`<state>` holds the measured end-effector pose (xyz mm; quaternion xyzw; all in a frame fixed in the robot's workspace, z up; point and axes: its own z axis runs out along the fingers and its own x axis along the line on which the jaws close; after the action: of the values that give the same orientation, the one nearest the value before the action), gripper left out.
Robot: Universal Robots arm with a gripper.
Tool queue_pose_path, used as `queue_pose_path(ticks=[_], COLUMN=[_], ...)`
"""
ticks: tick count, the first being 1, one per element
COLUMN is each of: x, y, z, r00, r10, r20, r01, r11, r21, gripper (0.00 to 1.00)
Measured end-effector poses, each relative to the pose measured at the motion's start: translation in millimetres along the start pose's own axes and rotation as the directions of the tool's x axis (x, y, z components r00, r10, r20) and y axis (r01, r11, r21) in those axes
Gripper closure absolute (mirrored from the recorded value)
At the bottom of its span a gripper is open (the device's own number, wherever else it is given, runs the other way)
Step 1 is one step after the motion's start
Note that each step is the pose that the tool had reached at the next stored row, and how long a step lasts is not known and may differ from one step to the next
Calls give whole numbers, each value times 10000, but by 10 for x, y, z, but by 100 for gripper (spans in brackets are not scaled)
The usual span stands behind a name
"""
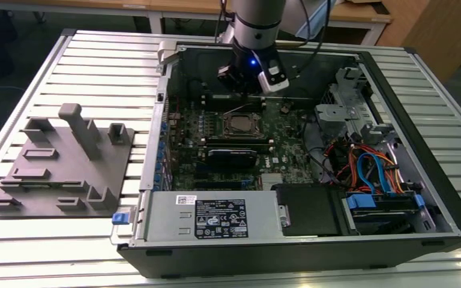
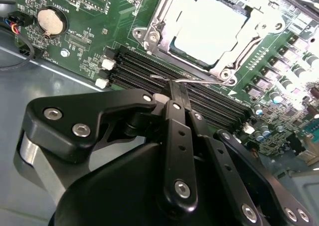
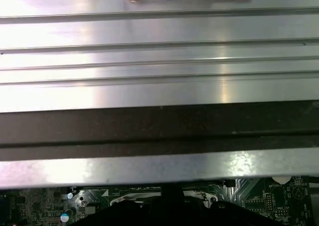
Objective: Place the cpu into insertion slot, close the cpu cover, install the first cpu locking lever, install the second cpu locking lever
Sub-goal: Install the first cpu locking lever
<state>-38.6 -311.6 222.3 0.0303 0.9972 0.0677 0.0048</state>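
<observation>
Tool (image 2: 175, 94) fingers together, pale silver cpu (image 2: 209, 29) seated, framed by cover (image 2: 149, 34)

Open computer case (image 1: 422, 234) on slatted metal table (image 1: 94, 54). Grey fixture block (image 1: 62, 162) beside case, at exterior view's left. Blue cables (image 1: 374, 171) inside case.

I work over a ribbed silver metal table (image 1: 70, 54), its slats catching bright streaks of overhead light in the first wrist view. Beyond it stand wooden desks (image 1: 174, 7) and a wooden cabinet (image 1: 431, 36) at the exterior view's right, on a dark grey floor (image 1: 14, 36). A grey moulded fixture tray (image 1: 58, 165) rests on my table at the exterior view's left.
</observation>
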Motion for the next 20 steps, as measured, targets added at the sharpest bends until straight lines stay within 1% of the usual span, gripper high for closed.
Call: queue_pose_path(ticks=[15, 20], x=[-49, -59], y=[-16, -30], z=[34, 60], r00=[10000, 9999], r10=[70, 108], r20=[10, 16], r01=[-70, -108], r11=[10000, 9999], r21=[11, 10], gripper=[90, 90])
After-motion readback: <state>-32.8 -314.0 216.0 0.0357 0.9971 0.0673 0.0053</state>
